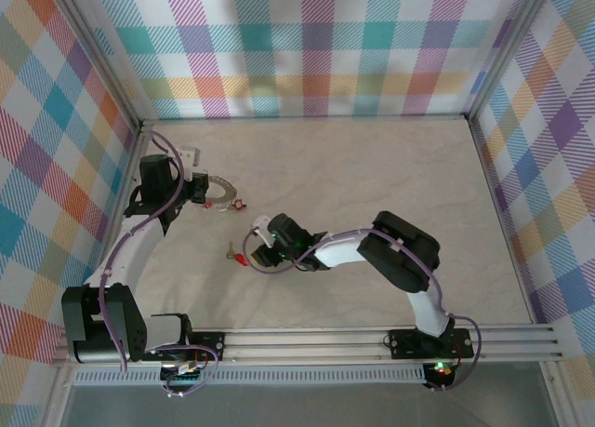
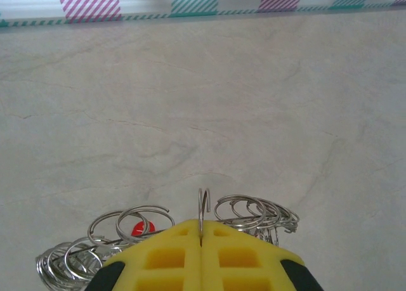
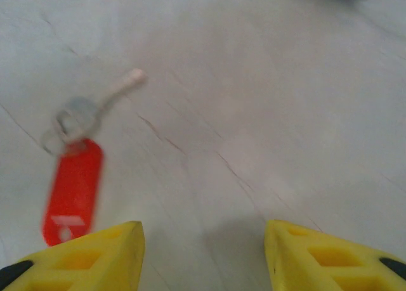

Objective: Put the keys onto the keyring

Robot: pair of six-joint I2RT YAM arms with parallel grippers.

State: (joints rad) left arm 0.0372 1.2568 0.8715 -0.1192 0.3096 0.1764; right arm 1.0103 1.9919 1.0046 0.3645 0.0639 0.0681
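We see the thin silvery wire keyring (image 2: 254, 213), loops bunched, above the pale marbled table (image 2: 203, 101) at left, one loop pinched by the clenched yellow-fingered left gripper (image 2: 202, 234); a small red-headed key (image 1: 239, 204) sits just beside it. A 2nd red-tagged key (image 3: 73, 189) lies nr the right gripper (image 3: 203, 231), jaws apart, grasping nothing.

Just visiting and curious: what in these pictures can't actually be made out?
- Right wrist view: the key is blurred, and the print on its red tag is unreadable.
- Left wrist view: the shut left gripper hides the lower part of the keyring.
- Top view: the other key by the keyring is too small to tell if threaded.
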